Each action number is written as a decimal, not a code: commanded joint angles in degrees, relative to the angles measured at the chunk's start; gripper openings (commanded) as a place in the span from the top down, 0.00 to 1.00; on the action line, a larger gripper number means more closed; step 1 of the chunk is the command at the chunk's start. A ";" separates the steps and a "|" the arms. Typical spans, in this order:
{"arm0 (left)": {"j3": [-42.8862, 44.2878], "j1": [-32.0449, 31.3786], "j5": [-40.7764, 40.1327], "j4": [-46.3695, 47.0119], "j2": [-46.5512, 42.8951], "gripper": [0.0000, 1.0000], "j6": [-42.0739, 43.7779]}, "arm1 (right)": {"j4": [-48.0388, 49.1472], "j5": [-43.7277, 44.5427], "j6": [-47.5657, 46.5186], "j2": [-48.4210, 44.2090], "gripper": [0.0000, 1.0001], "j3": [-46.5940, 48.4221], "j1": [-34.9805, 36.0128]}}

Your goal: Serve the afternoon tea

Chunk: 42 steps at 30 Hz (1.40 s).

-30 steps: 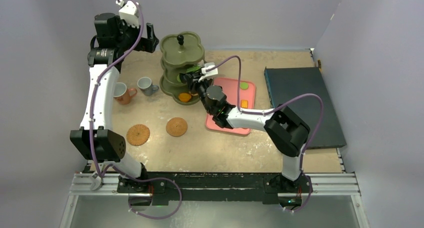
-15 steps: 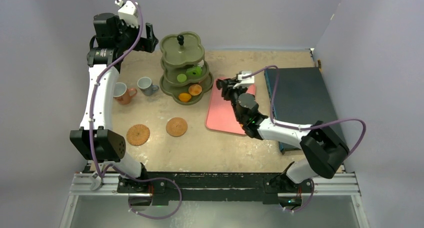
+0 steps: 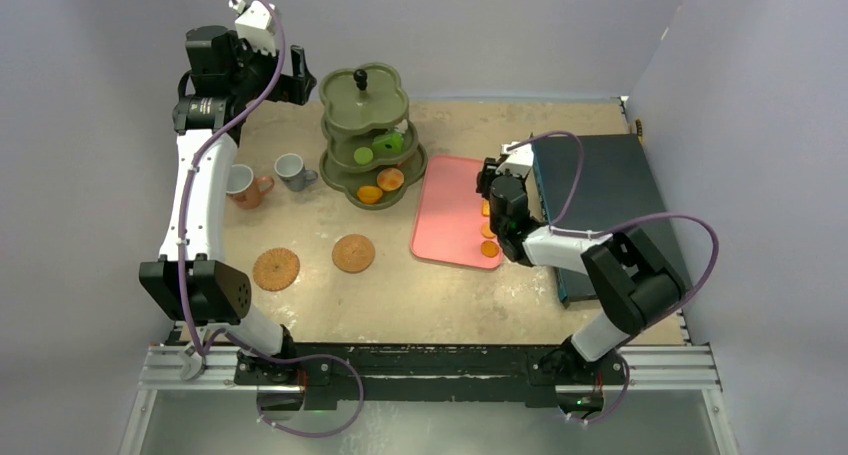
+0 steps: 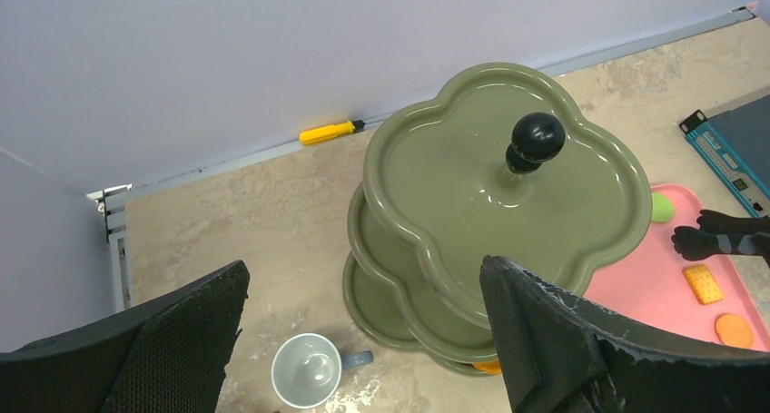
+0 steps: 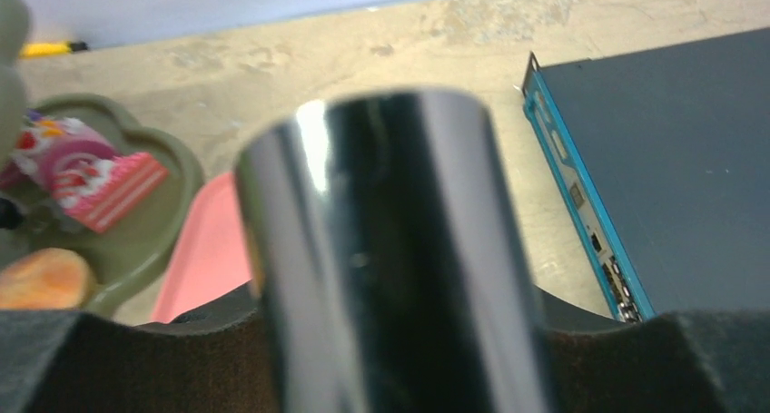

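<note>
The olive three-tier stand (image 3: 365,100) holds green pastries (image 3: 363,155) on its middle tier and orange ones (image 3: 390,178) on the bottom tier. A pink pastry (image 5: 91,181) lies there too. My right gripper (image 3: 497,185) hangs over the right part of the pink tray (image 3: 450,210), shut on the black tongs (image 5: 390,250). Below it, orange pastries (image 3: 490,247) lie on the tray, and a green one (image 4: 661,207) lies by the tong tips (image 4: 717,242). The terracotta cup (image 3: 243,185) and grey-blue cup (image 3: 292,171) stand left of the stand. Two coasters (image 3: 276,268) (image 3: 353,252) lie nearer. My left gripper (image 4: 363,286) is open, high up, left of the stand.
A dark blue box (image 3: 600,200) lies right of the tray, close to my right wrist. A yellow screwdriver (image 4: 331,132) rests along the back wall. Walls close the table at the back and both sides.
My right gripper has swung with the tongs from the stand's middle tier to the tray's right side. The left arm has not moved.
</note>
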 commanded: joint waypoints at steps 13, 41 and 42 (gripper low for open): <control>1.37 0.62 0.72 1.12 -1.74 0.01 0.95 | 7.51 -2.02 -1.96 10.23 0.46 7.17 -4.50; 0.87 0.62 0.16 1.38 -1.73 0.01 0.47 | 3.74 -5.42 -6.38 1.08 0.74 9.98 -2.80; 0.87 0.61 0.11 1.38 -1.80 0.01 0.51 | 2.74 -6.07 -6.42 -0.47 0.74 10.93 -2.16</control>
